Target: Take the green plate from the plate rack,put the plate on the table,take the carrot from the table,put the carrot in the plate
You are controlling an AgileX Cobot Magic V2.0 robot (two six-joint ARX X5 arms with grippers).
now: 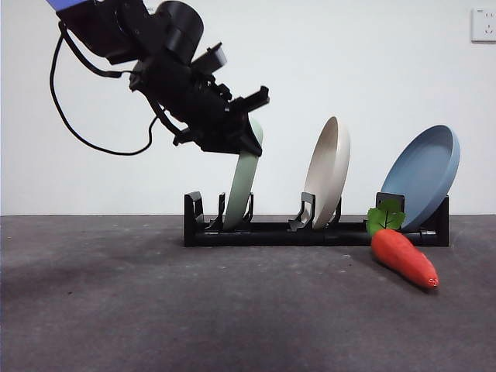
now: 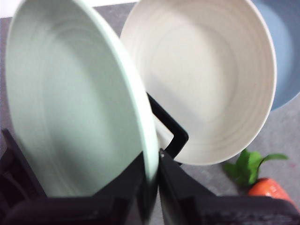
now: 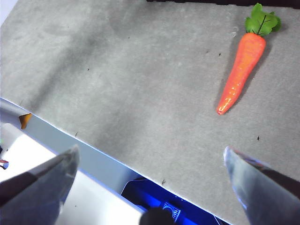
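The pale green plate stands on edge in the left slot of the black plate rack. My left gripper comes down from the upper left and is shut on the plate's top rim; in the left wrist view the green plate has its rim pinched between the two black jaws of the left gripper. The carrot lies on the table in front of the rack's right end, leaves toward the rack. My right gripper hangs open above the table's near edge, well back from the carrot.
A beige plate stands in the rack's middle slot and a blue plate leans at its right end. The beige plate is to the right of the green one. A white wall rises behind the rack.
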